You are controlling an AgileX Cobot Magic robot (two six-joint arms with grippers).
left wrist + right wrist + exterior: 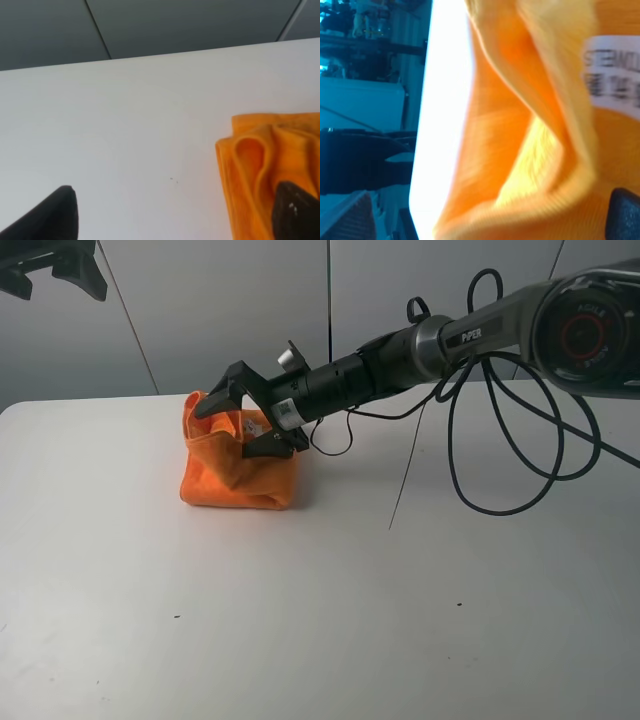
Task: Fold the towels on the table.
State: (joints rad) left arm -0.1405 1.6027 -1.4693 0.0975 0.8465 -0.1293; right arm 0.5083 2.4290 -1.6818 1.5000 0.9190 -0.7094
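Your right gripper (243, 410) sits on the towel (235, 475) with its fingers spread wide, one above the cloth's raised back edge and one low against the near side; nothing looks pinched between them. Your left gripper (175, 215) has wide fingers too, holding nothing, with one dark tip next to the towel's corner in the wrist view.

The towel lies bunched, roughly folded into a lumpy block, on the white worktop (300, 620), toward its far edge, directly under the right gripper.

Risks: the upper layers stand up loosely instead of lying flat, so they'll probably flop back or spring open if you pull away fast. A finger could snag the fuzzy pile or the hem on the way out and drag the whole bundle. The worktop looks smooth, so the cloth may slide rather than stay put.

Material: bright orange, soft, fuzzy microfibre, thick rounded folds, stitched hem. White printed label (612, 75) shows close to the right wrist camera, text blurred. Worktop matte, plain, a few dark specks.
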